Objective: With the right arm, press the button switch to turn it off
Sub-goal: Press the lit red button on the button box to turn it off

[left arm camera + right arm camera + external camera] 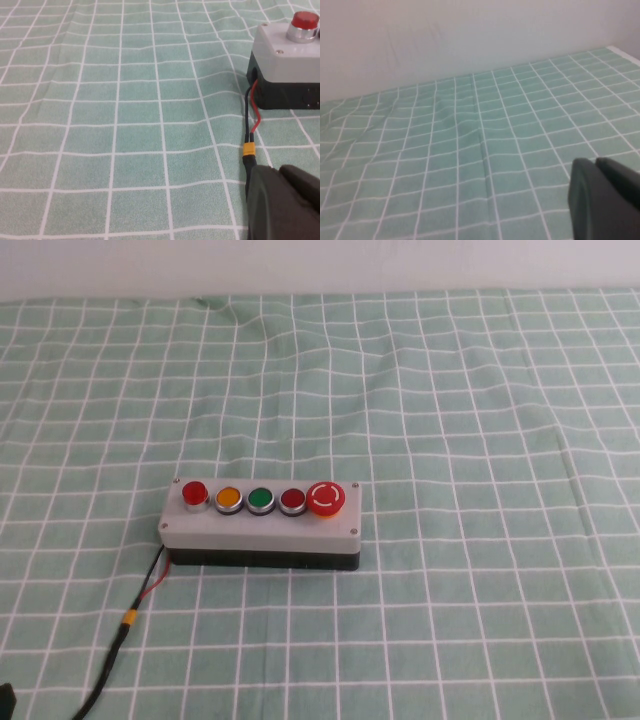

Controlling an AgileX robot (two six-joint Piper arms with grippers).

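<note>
Left gripper [280, 200]: matte black moulded body, rounded edges, low over the cloth at the robot's near left, just short of the cable connector; whether it is open or closed cannot be told. Right gripper [600, 195]: the same matte black rounded housing, above bare cloth and facing the far wall, not seen in the high view; open or closed cannot be told. Cable [112, 655]: thin black sheath running from the near left edge up to the box's left end. It carries a small yellow connector [248, 150], beyond which a red wire [255, 112] and a black one enter the base. Switch box [262, 530]: oblong, with a smooth grey lid that has a screw in each corner and a black base. It sits flat on the cloth slightly left of centre, long side facing the robot. Along the lid, left to right: raised red button [194, 493] in a metal collar, amber button [228, 498], green button [261, 499] and flat red button [293, 500], all three round and chrome-ringed, and a large red mushroom button [326, 497] with white markings over an orange rim. Tablecloth [480, 440]: green fabric with a white grid, softly rippled, covering the whole table. Wall [470, 35]: plain, pale, behind the far edge.
</note>
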